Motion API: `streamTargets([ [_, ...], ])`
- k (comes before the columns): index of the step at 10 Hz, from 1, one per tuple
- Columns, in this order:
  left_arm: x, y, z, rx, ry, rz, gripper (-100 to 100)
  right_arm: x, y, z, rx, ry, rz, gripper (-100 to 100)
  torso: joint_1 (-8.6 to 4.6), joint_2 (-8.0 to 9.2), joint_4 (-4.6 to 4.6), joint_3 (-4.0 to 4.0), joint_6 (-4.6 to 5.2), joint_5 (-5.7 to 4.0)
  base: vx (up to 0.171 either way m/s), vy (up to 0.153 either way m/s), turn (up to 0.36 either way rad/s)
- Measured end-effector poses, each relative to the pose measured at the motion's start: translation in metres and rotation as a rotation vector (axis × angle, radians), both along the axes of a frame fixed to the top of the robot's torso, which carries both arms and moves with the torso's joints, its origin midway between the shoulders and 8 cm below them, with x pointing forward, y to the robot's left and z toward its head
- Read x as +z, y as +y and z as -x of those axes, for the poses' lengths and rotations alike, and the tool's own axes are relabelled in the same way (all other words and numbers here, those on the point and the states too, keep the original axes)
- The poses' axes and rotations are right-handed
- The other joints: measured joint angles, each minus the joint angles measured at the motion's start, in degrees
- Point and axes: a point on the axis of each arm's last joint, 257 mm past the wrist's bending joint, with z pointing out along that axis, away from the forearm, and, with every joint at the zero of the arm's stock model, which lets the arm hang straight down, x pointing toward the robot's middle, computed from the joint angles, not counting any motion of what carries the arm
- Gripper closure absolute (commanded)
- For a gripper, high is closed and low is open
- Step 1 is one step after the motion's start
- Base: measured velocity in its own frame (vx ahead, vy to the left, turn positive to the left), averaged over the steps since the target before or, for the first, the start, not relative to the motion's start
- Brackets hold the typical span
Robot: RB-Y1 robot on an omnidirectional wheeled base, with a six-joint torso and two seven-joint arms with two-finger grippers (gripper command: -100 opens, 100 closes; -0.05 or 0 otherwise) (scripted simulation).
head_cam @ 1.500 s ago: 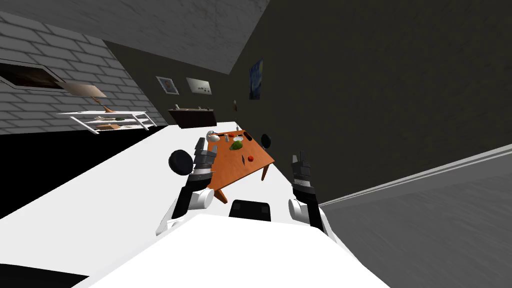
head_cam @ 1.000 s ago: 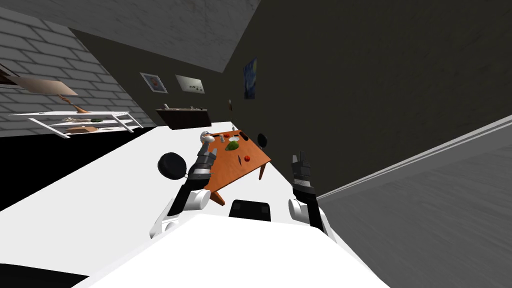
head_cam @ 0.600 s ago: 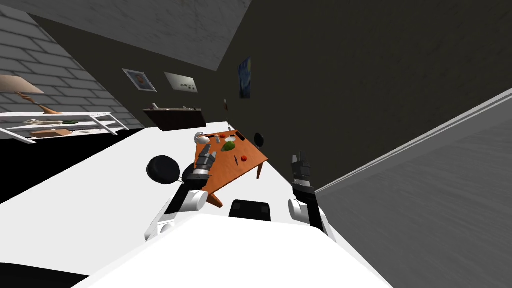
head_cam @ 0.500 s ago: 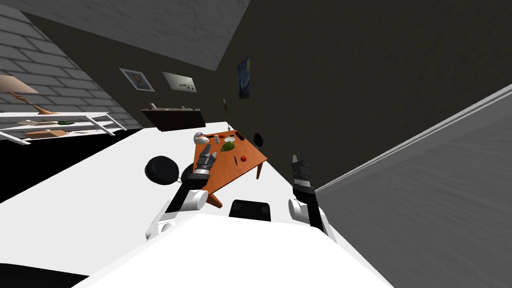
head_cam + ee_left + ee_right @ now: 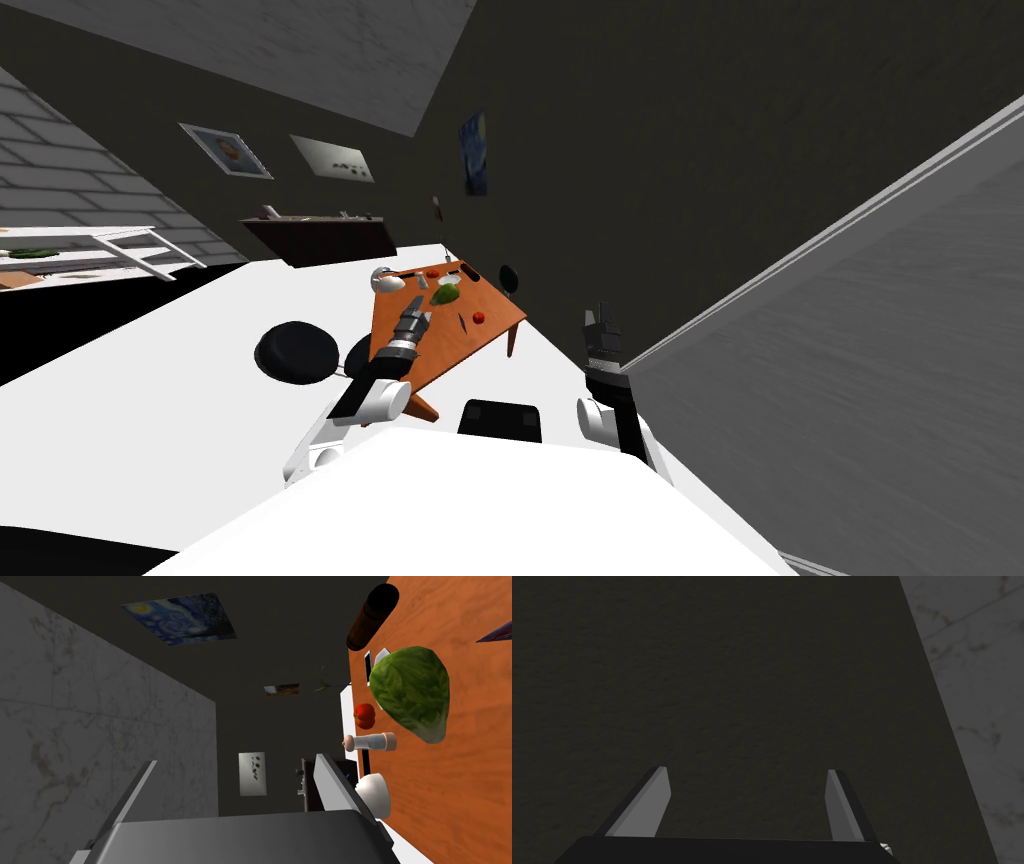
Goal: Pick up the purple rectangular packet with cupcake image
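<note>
The table [image 5: 450,786] at right looks like matt orange wood with faint grain; the lettuce [image 5: 412,691] on it looks rough and veined.

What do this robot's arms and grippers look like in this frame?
The left arm and right arm have white rounded joints, dark forearms, grey-banded wrists. The left gripper and right gripper each have two thin, light grey, blade-like fingers on a dark box.

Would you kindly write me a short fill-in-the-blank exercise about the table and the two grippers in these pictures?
1. The left gripper and the right gripper both have fingers ____.
2. On the orange table, the lettuce is ____.
3. The small fruit beside it is ____.
4. The bowl is ____.
Missing words: open, green, red, white.
</note>
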Motion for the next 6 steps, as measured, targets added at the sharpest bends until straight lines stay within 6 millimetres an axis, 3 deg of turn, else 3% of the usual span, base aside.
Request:
streamTargets([
  [6, -0.051, 0.026, 0.001, 0.037, 0.187, 0.016, -100, 0.0, 0.0, 0.0, 0.0, 0.0, 0.0, 0, 0.0, -0.01, 0.0, -0.01, 0.0, 0.0, 0.003, -0.033, -0.146],
])
